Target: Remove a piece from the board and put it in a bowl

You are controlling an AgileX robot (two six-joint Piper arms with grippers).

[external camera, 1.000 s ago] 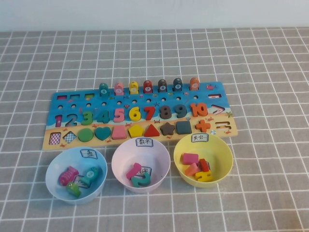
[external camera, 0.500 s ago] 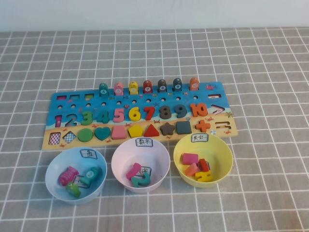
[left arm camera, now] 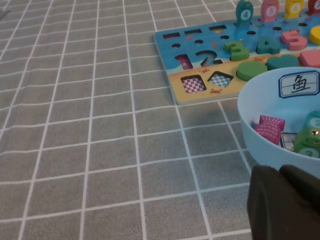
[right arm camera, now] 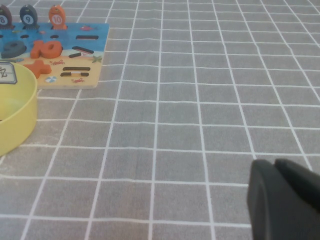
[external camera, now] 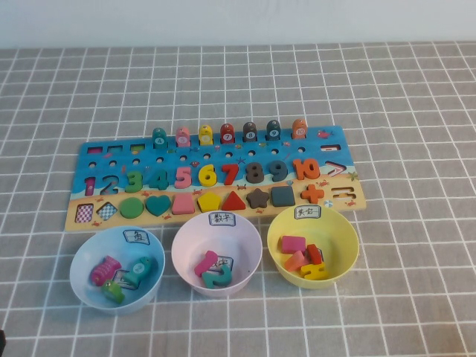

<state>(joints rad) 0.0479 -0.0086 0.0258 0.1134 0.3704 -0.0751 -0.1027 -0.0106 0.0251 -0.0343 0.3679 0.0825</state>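
Green and small, the piece (external camera: 113,291) is lying inside the light blue bowl (external camera: 83,262), tucked against a teal fish (external camera: 140,271) and a pink striped fish (external camera: 105,269), which suggests to me the drop is done. Both arms are sitting back off the high view. From its wrist camera the left gripper (left arm camera: 280,172) is showing as a dark mass just beside the bowl's rim, its jaws closed on nothing. Over bare grey cloth on the bench (external camera: 416,111), well apart from the board (external camera: 327,137), the right gripper (right arm camera: 274,165) is hanging away from the yellow bowl (right arm camera: 20,115), jaws pressed together and empty, likely parked. A pink bowl (external camera: 186,245) is sitting between the others.
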